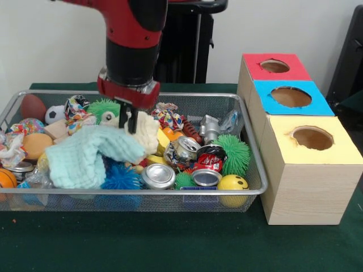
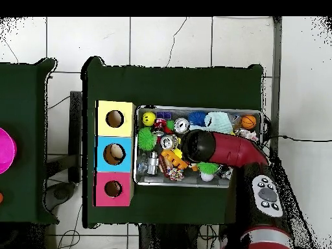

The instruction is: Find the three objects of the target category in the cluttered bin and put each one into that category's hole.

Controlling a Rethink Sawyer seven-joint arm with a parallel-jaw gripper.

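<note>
1. Currently the bin [image 1: 249,190] sits on the green surface [image 1: 170,243], just beside the three wooden boxes [image 1: 309,175].
2. Gripper [image 1: 131,120] is low in the bin, at the cream cloth [image 1: 148,131] beside the mint cloth [image 1: 91,153]; whether it grips anything, I cannot tell.
3. Step, as judged: search or pick.
4. Next move calls for lifting clear and confirming a hold before heading to a hole.

Clutter crowds the bin [image 1: 249,187]; the three box holes [image 1: 312,137] gape unobstructed.
</note>
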